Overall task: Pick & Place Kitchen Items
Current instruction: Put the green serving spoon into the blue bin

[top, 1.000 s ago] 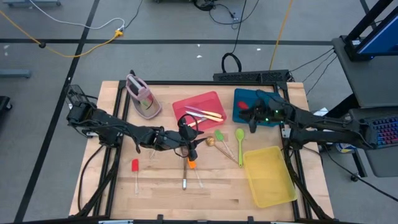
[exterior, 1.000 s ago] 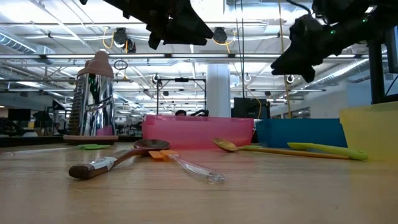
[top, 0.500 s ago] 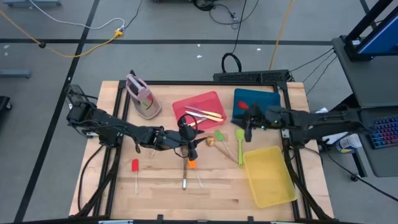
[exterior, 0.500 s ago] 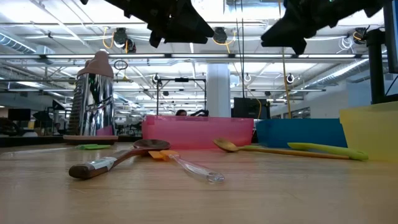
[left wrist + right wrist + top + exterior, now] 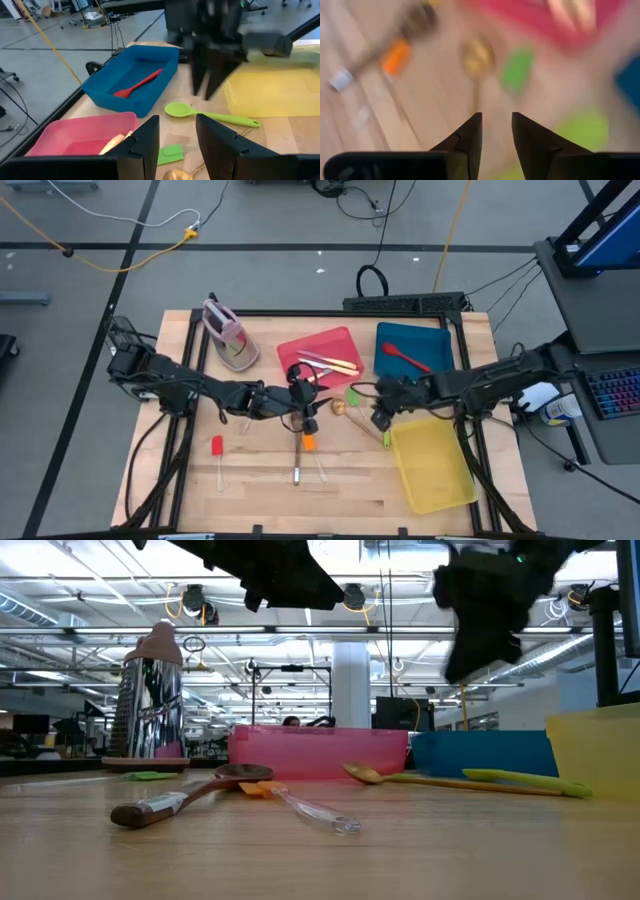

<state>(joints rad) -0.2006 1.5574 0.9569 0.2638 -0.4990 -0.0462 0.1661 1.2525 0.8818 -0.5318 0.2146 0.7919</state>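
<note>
Seen from overhead, our right gripper [image 5: 379, 418], fingers slightly parted and empty, hangs over the green spoon [image 5: 210, 114], which lies at three o'clock of table centre, just beside the yellow tray [image 5: 434, 463]. The spoon looks light, stiff and slim, with a smooth bright-green bowl; we judge mid-handle the safest hold. Our left gripper [image 5: 300, 408] waits at centre, fingers parted and holding nothing.

My high camera looked straight down on the whole table [image 5: 250, 490]; the low one sat at tabletop height, facing level toward 12 o'clock. Both wrist cameras looked close past their own fingers, sharing the green spoon [image 5: 210, 114].
</note>
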